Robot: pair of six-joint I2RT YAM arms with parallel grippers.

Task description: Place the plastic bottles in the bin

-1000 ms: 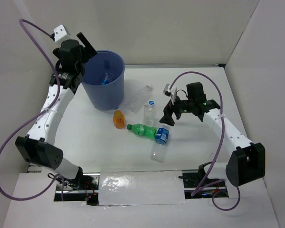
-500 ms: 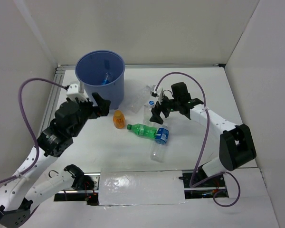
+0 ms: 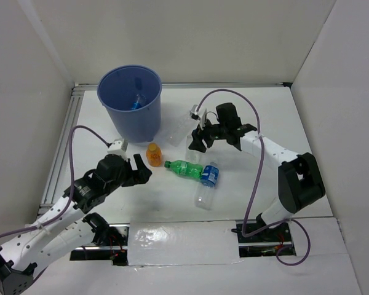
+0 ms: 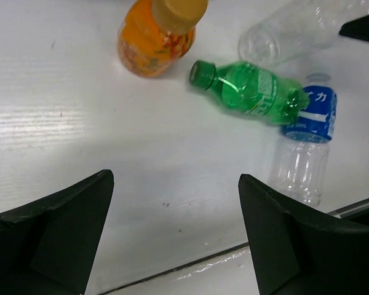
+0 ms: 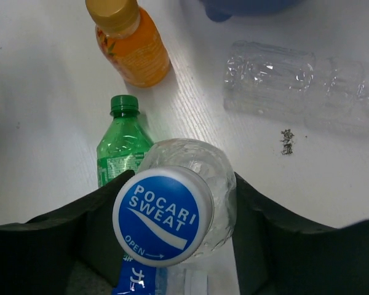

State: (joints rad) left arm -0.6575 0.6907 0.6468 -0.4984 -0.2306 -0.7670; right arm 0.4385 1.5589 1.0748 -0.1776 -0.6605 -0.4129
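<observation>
Fingers of the right gripper (image 5: 184,181) have an upright clear bottle (image 5: 172,212) between them. Its blue cap reads "Pocari Sweat" and faces the wrist camera. Both fingers look pressed against the bottle's sides, so they appear clamped on it.

Just past those fingers lies the green bottle (image 5: 120,150), its cap pointing away from them. Farther ahead and a little left is the short orange bottle (image 5: 132,52) with a tan cap. Ahead and to the right a plain clear bottle (image 5: 295,83) lies on its side on the white tabletop (image 3: 264,110).

Over on the other side, the left gripper (image 4: 175,178) has its fingers spread wide with only bare tabletop between them. The orange bottle is ahead of these fingers, slightly left. The green one lies ahead and to the right, its cap turned toward the orange bottle. Its base rests against a clear bottle with a blue label (image 4: 307,141), which is also lying down.

Well beyond the left fingers stands the blue-purple bin (image 3: 132,120), near the back of the tabletop. At least one bottle with a blue label (image 3: 137,102) can be seen inside it. The plain clear bottle lies between the bin and the right fingers.
</observation>
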